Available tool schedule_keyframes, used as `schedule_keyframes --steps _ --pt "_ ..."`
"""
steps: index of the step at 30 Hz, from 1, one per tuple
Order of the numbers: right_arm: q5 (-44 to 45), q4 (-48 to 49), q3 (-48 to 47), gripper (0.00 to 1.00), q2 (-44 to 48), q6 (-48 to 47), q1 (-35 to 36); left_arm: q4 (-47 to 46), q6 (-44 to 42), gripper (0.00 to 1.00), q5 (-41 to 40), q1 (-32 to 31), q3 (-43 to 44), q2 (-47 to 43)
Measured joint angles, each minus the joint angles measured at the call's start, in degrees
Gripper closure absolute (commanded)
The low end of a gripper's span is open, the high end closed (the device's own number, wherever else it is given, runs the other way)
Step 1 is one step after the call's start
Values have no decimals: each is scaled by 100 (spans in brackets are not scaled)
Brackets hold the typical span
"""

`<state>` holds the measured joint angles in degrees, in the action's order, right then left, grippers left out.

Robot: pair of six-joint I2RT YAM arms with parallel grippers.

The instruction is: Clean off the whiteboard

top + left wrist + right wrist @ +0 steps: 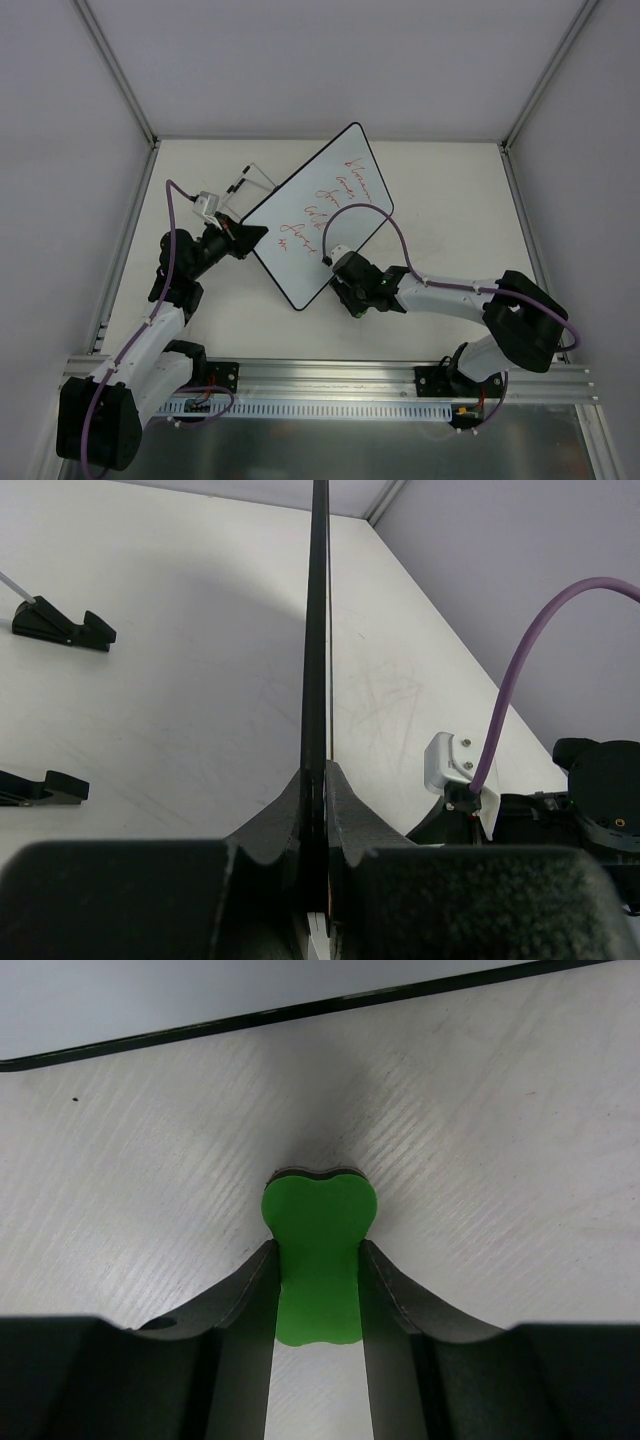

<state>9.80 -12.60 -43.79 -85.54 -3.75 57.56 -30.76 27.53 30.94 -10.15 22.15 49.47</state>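
Observation:
The whiteboard (320,215) lies turned like a diamond mid-table, white with a thin black rim and red handwriting across it. My left gripper (252,237) is shut on its left corner. In the left wrist view the board shows edge-on as a black line (318,630) between my closed fingers (318,775). My right gripper (340,278) is at the board's lower right edge, shut on a green eraser (318,1210). The eraser's tip presses on a streaked white surface just short of the board's black rim (300,1015).
Two small black stand feet (60,628) (40,788) with a thin wire piece (250,178) lie on the table left of the board. The right arm's wrist (590,800) shows close to the right of the board. Grey enclosure walls (60,150) ring the table, and an aluminium rail (330,375) runs along its near edge.

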Motion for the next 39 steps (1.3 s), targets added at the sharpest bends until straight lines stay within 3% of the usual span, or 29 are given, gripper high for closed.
schedule_keyframes --steps 2,7,12,18,23,32,39 --pt "0 0 0 83 2 0 0 2 0 100 0 0 0 0" --pt "-59 -142 -105 84 192 -7 0 66 -24 100 0 0 28 -9" --pt "-11 -245 -960 94 632 -74 0 214 -72 100 7 -4 85 -37" --pt "68 544 -2153 97 627 -131 0 424 -151 100 66 -4 197 -31" --pt "177 1366 -2684 97 57 -105 0 566 -249 100 160 -4 308 24" --pt "413 2258 -2754 100 -846 273 39 748 -284 100 155 15 407 118" --pt "981 3362 -1873 100 -743 820 114 896 -286 100 151 42 457 127"
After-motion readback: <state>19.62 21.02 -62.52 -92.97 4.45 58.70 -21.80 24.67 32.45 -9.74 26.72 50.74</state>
